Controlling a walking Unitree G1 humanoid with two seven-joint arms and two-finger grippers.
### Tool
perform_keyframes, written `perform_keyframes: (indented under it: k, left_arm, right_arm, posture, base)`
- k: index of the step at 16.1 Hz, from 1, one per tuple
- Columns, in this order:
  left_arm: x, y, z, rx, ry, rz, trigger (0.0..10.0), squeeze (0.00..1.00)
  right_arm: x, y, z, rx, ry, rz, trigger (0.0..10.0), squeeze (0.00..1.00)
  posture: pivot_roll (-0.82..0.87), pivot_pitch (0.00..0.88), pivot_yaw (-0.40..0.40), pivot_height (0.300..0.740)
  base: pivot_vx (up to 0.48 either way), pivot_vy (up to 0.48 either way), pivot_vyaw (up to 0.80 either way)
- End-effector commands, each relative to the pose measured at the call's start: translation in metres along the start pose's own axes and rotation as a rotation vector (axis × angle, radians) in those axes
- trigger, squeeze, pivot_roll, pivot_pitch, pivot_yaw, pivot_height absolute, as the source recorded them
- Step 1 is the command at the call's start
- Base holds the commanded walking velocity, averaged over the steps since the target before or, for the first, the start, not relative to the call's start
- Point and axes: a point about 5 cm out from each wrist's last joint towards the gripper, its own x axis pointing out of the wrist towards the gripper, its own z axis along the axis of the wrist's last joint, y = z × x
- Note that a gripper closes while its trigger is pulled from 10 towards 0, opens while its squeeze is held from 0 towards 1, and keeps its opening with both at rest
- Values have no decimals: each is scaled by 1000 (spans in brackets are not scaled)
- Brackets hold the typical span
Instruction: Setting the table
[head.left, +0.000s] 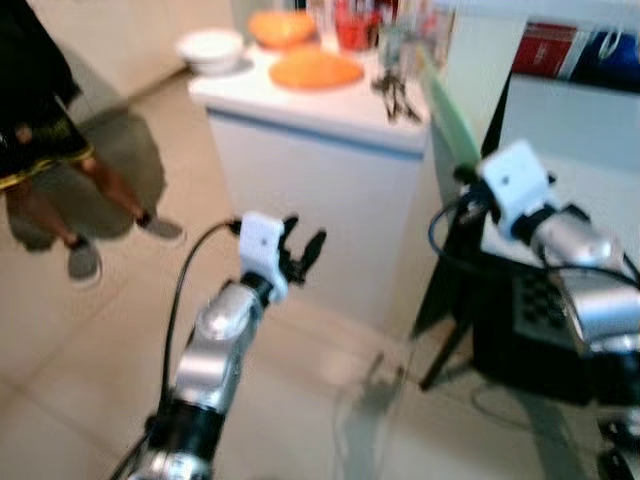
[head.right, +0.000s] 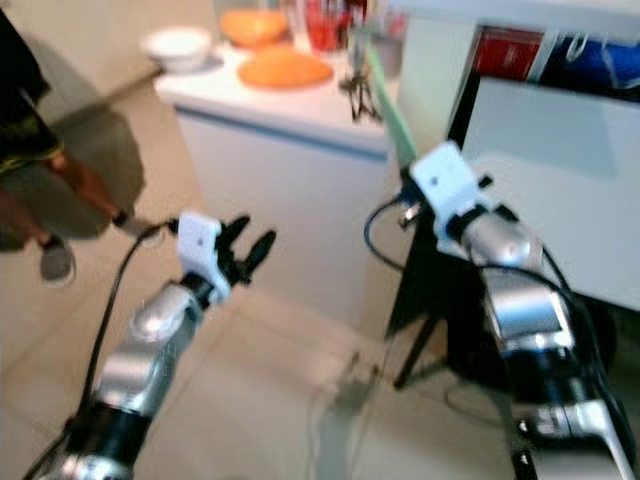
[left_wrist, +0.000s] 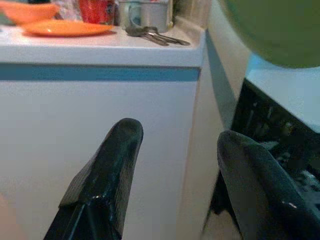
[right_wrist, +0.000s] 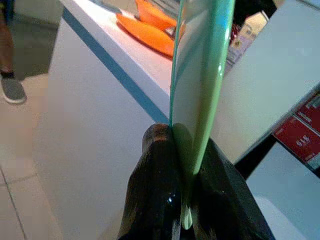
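Before white counter (head.left: 320, 150): green plate (right_wrist: 200, 90) held edge-on, raised near counter's right corner.
On top: orange plate (head.left: 315, 70), white bowl (head.left: 211, 48), cutlery (left_wrist: 155, 36). R gripper (right_wrist: 182, 200) fingers clamped on plate rim; L gripper (left_wrist: 175, 170) fingers apart, nothing between, low before counter front.

Tableware: one green plate held edge-on, remaining dishes on the white counter.

The pale green plate (right_wrist: 200, 95) stands on edge, its rim clamped between the black fingers of the right gripper (right_wrist: 182, 165), raised beside the counter's corner. On the white counter (head.left: 310, 100) lie a flat orange plate (head.left: 315, 70), an orange bowl (head.left: 282, 27) behind it, and a white bowl (head.left: 211, 49) at the counter's left end. A red cup (head.left: 355, 30) stands near the orange plate. Metal cutlery (left_wrist: 157, 36) lies flat near the counter's right edge.
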Motion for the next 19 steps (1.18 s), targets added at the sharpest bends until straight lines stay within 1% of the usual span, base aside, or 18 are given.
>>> perform_keyframes:
  k: [1, 6, 9, 13, 15, 16, 19]
  left_arm:
    - [3, -3, 5, -3, -18, -11, 10000, 0]
    - [6, -2, 6, -2, -21, -17, 10000, 0]
    - [6, -5, 6, 7, -21, -29, 10000, 0]
    - [8, -5, 5, 25, -19, -28, 10000, 0]
    - [10, -5, 5, 13, -16, -27, 10000, 0]
    - [11, -4, 5, -47, -21, -10, 10000, 0]
    - [11, -2, 4, -34, -4, -5, 10000, 0]
  right_arm:
    - [-2, -11, 12, -24, -48, -41, 10000, 0]
    - [-4, -14, 11, -32, -42, -49, 10000, 0]
    - [-4, -14, 11, -32, -41, -49, 10000, 0]
    - [-5, -14, 10, -35, -40, -51, 10000, 0]
    - [-5, -14, 10, -36, -40, -52, 10000, 0]
    - [-5, -14, 10, -37, -40, -52, 10000, 0]
    - [-6, -15, 10, -39, -38, -53, 10000, 0]
  posture:
    - [-39, 0, 57, 740]
    - [-43, 0, 59, 740]
    - [-46, 0, 61, 740]
    - [-50, 0, 65, 740]
    - [-51, 0, 64, 740]
    - [-53, 0, 64, 740]
    - [-55, 0, 66, 740]
  base:
    - [0, -454, 0]
    - [0, -466, 0]
    - [0, -461, 0]
    - [0, -462, 0]
    - [0, -461, 0]
    - [0, 0, 0]
    - [0, 0, 0]
